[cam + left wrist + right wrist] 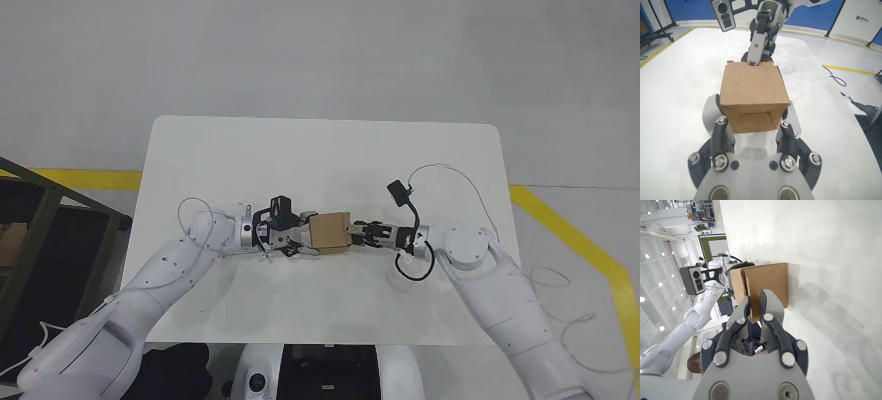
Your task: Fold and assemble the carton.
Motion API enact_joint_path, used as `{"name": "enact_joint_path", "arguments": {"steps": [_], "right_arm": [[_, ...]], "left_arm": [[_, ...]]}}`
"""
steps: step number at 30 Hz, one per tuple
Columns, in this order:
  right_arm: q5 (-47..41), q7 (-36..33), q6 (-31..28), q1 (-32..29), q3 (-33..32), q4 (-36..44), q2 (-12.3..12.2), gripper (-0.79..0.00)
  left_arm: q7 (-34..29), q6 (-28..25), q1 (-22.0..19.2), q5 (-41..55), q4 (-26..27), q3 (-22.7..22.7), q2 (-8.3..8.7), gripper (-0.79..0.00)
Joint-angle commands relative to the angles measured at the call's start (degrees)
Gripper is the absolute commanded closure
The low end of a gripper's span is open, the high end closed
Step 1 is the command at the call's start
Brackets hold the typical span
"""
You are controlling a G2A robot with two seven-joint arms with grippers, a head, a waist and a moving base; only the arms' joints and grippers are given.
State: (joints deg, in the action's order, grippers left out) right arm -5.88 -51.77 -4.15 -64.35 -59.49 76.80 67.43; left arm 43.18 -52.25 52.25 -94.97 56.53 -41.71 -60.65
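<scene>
You have one brown carton (pixel 328 232), held up in the air above the white table (pixel 400 150), about midway between left and right, with one gripper at each end: two in all. From above, both sets of fingertips are too small to make out, so go by the wrist views.

The carton's left end stands open. You can see in as far as a seam across the inner wall, while the right end is hidden behind the top panel from that side. The left gripper (pixel 753 108) is spread wide around this open end, and its fingers (pixel 710 113) press against the two side walls.

The right gripper (pixel 755 303) is almost closed. It pinches cardboard at the top edge of the carton's right end. The corner it holds is covered by the fingers. Two cardboard layers show there, one overlapping the other, and you cannot tell how they join.
</scene>
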Motion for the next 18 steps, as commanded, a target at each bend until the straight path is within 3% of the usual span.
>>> {"name": "enact_joint_path", "arguments": {"steps": [1, 9, 18], "right_arm": [[0.0, 0.0, -0.1, 0.1, 0.2, 0.0, 0.0, -0.065], [-0.2, 0.2, -0.1, 1.2, 1.8, -1.2, 0.5, -0.074], [0.3, 0.7, -0.7, -0.6, -0.4, 1.4, -0.2, -0.185]], "left_arm": [[0.0, 0.0, 0.0, 0.0, 0.1, 0.0, 0.03, -0.536], [0.1, 0.1, 0.3, -0.1, 0.5, -0.3, 0.16, -0.529], [-0.4, -0.2, 0.3, 0.2, 0.4, -0.4, 0.16, -0.533]]}}
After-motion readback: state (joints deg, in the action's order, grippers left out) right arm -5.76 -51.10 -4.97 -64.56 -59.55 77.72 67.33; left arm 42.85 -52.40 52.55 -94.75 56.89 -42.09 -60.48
